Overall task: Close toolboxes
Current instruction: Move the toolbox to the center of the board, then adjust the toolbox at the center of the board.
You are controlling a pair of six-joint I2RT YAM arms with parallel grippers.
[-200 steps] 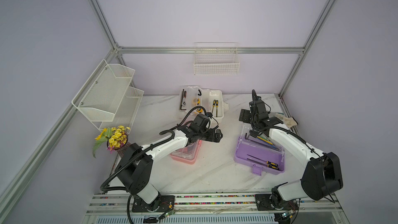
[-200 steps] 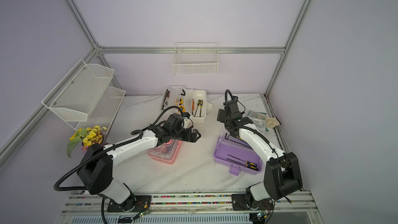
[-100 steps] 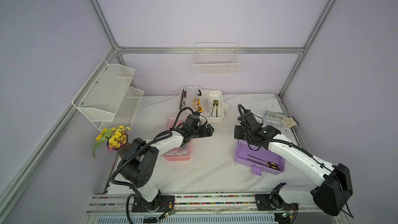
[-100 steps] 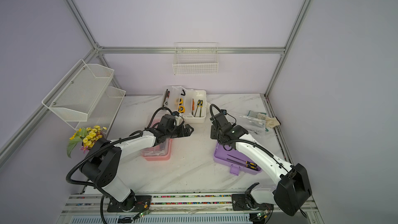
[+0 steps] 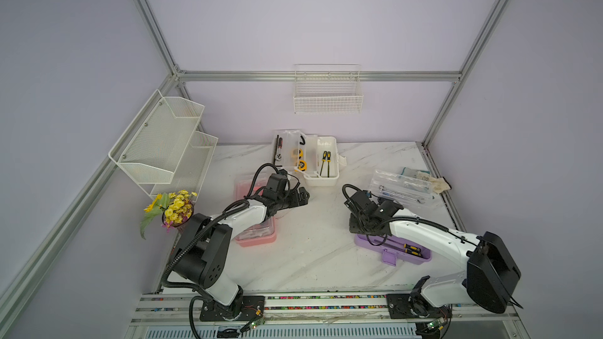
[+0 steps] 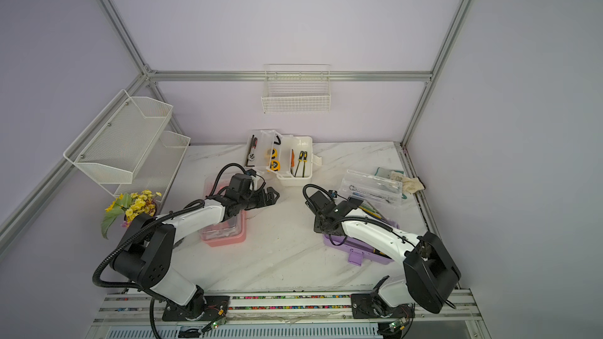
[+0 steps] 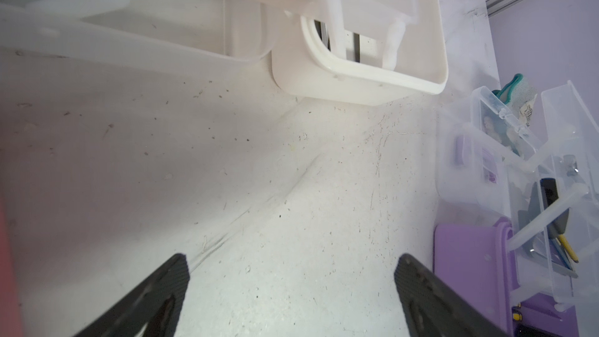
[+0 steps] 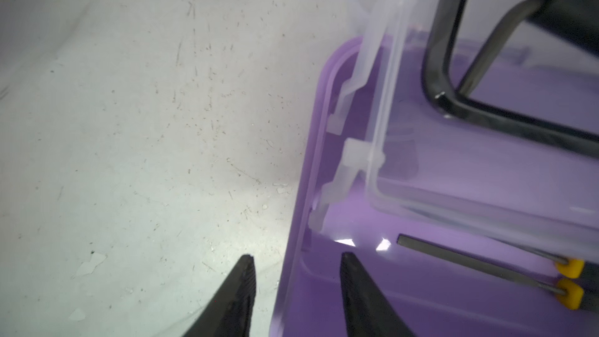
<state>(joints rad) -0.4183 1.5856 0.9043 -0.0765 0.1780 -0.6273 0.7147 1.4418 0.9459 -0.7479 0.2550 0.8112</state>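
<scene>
In both top views a bare lane of surface (image 5: 323, 233) runs down the frame's centre, walled by the pink toolbox (image 5: 257, 239) at left and purple toolbox (image 5: 401, 257) at right; the white toolbox (image 5: 321, 181) closes its upper end.

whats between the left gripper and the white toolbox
Nothing but bare table. The left wrist view shows it: the left gripper, jaws wide open, faces the white toolbox across an empty stretch of marble.
</scene>
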